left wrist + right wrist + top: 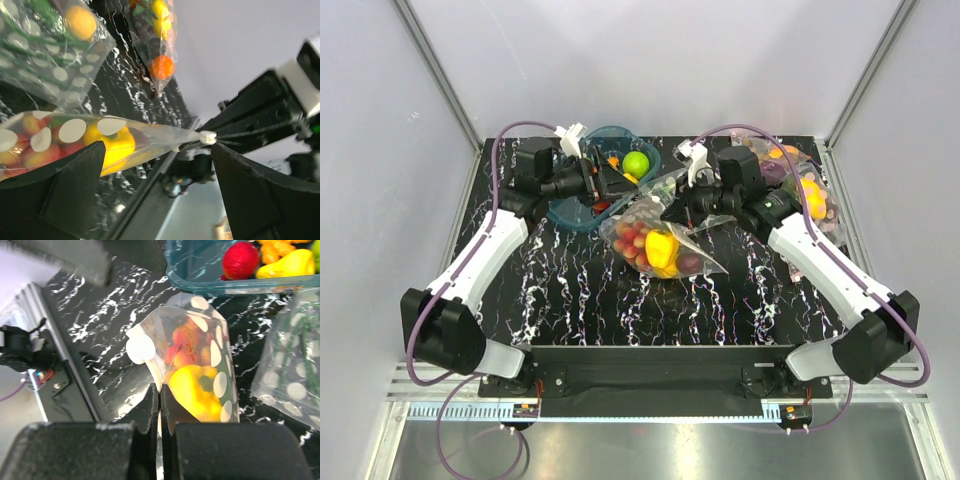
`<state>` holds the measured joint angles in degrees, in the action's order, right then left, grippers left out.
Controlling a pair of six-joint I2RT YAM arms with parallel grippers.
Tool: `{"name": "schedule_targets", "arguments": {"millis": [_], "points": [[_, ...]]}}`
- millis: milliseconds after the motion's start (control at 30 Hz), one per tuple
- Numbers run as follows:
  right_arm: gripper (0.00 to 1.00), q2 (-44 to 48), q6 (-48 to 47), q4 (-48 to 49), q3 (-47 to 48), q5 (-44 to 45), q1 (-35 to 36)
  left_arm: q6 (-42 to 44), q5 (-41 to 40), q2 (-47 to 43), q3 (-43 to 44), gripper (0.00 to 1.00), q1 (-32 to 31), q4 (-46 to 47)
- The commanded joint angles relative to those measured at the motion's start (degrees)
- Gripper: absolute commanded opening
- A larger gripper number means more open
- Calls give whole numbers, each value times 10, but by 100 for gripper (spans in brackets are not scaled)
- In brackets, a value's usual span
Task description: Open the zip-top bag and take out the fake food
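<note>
The zip-top bag (655, 240) hangs tilted over the table's middle, clear with white dots, its fake food inside: a yellow pepper (661, 248) and red pieces (631, 236). My right gripper (683, 214) is shut on the bag's edge (161, 382), just left of the pepper (192, 387) in the right wrist view. My left gripper (612, 180) hovers over the teal tub, open. In the left wrist view its fingers (70, 185) stand wide apart, with the bag's tapered end (150, 137) and white slider (207, 137) just beyond them, untouched.
A teal tub (570, 212) at the back left holds a lime-green apple (636, 163) and other fruit (241, 260). A second dotted bag (50, 55) and more filled bags (805, 190) lie at the back right, behind the right arm.
</note>
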<state>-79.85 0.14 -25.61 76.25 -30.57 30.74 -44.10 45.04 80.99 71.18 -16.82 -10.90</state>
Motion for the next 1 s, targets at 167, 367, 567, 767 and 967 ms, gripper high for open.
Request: {"name": "schedule_targets", "arguments": {"millis": [167, 367, 567, 767, 967], "points": [[0, -37, 29, 4, 72, -115, -24, 168, 55, -41, -17, 93, 1, 85], [0, -60, 54, 2, 90, -200, -47, 261, 43, -44, -10, 93, 0, 75], [0, -86, 76, -9, 114, -273, -66, 292, 81, -13, 16, 93, -1, 70], [0, -101, 80, -31, 134, -327, -75, 307, 118, 26, 62, 93, -15, 56], [0, -116, 80, -59, 161, -381, -84, 305, 168, 53, 98, 93, -16, 45]]}}
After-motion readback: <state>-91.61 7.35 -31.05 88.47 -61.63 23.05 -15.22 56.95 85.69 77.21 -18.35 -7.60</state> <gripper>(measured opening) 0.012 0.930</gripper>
